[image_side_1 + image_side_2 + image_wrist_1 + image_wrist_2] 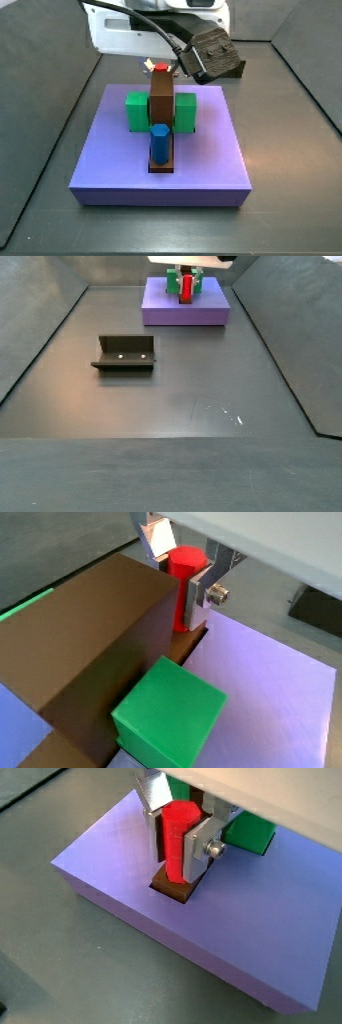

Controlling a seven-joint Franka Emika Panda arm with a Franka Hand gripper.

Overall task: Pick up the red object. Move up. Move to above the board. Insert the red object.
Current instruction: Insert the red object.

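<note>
The red object (183, 597) is a hexagonal red peg, upright between my fingers (201, 594). My gripper (179, 574) is shut on it, over the lavender board (274, 692). Its lower end stands in a dark brown slot (170, 889) in the board (254, 933), right behind the tall brown block (94, 632). In a side view the peg's red top (162, 68) shows just above the brown block (162, 100), with the gripper (160, 66) over it. The blue cylinder (159, 145) stands in front. In the far side view the gripper (186, 274) sits over the board (187, 308).
Green blocks (138, 110) flank the brown block; one shows in a wrist view (171, 715). The fixture (126, 353) stands on the dark floor, well away from the board. Dark walls (54, 326) enclose the floor.
</note>
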